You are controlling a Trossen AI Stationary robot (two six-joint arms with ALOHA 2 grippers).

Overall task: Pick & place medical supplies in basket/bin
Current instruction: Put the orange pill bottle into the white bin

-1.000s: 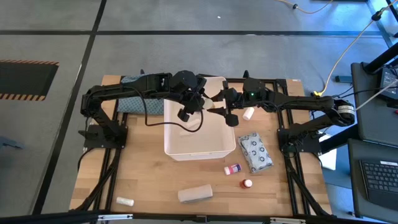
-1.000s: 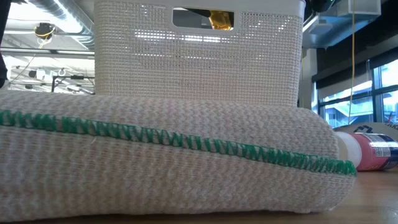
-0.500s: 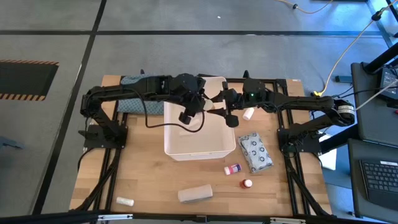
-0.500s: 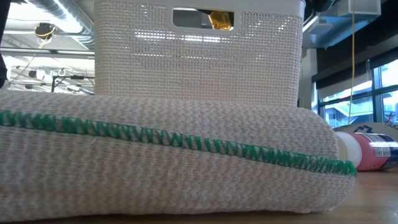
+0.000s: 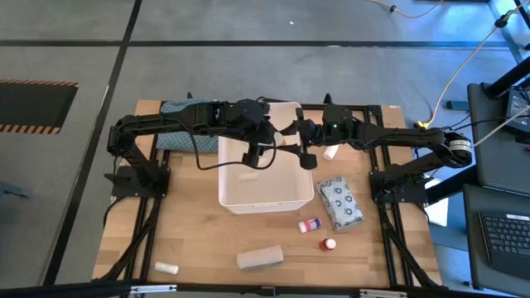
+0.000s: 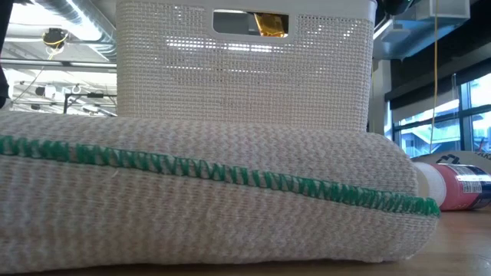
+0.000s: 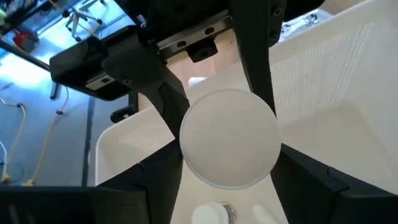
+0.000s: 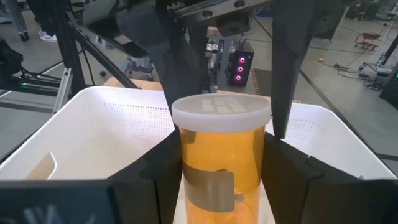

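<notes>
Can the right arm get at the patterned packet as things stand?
Probably not yet: the right end effector is shut on an amber bottle above the bin. The packet lies uncovered beside the bin, so the way looks free once the bottle is dropped.

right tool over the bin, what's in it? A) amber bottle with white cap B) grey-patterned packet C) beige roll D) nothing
A: in the right wrist view the right tool has its fingers on both sides of an amber bottle with a white cap, above the white bin; the beige roll and the grey-patterned packet lie on the table.
</notes>
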